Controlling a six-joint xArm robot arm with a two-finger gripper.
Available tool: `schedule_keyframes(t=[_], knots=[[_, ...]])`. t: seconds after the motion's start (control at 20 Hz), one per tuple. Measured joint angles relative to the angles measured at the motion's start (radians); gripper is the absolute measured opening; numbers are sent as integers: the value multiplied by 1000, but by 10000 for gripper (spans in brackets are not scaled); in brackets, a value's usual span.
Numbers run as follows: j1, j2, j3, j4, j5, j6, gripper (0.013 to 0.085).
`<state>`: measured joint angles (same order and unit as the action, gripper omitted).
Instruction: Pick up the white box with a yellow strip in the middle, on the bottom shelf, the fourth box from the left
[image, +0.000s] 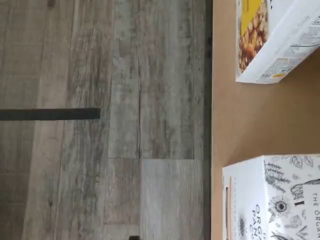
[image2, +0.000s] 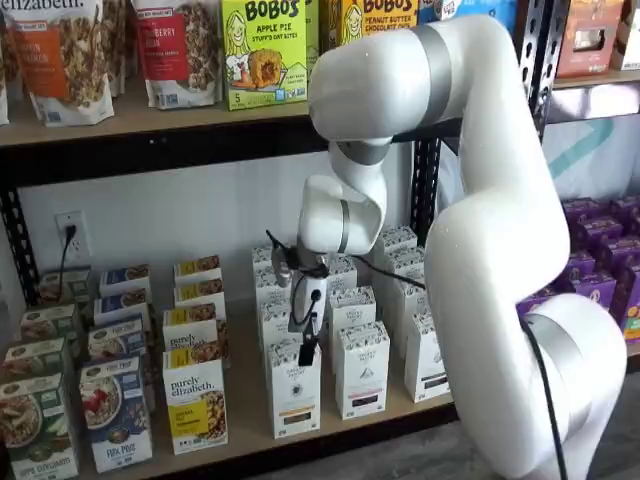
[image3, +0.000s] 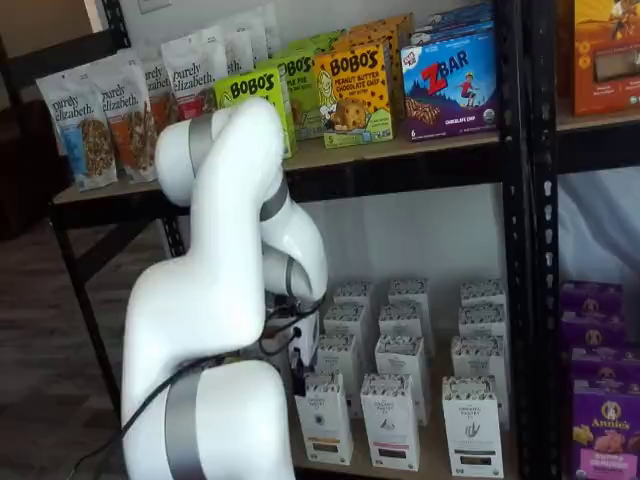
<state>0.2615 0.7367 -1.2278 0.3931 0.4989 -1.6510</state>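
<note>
So the white box (image2: 294, 388) sits at the front of the bottom shelf (image2: 300, 436), standing tall, pretty much directly under the gripper (image2: 306, 352), which hangs just above its speckled top. Jaws look spread wide with nothing in them, though only a dark sliver shows. The yellow strip is hard to make out.

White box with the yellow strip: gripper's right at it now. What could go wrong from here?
1. A look-alike white carton stands close beside the white box. The gripper could clip it or grab the wrong one.
2. More cartons stand right behind the white box, so a finger may shove that row.
3. The cable loops beside the gripper and might snag carton tops.
</note>
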Motion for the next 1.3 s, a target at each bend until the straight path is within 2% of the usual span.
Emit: schedule_keyframes(t=[0.4, 1.1, 1.3], knots=[[-10, 55, -64, 10, 0, -17, 850], [-30, 157, -193, -8, 24, -15, 850], [-36, 188, -229, -34, 25, 1, 850]])
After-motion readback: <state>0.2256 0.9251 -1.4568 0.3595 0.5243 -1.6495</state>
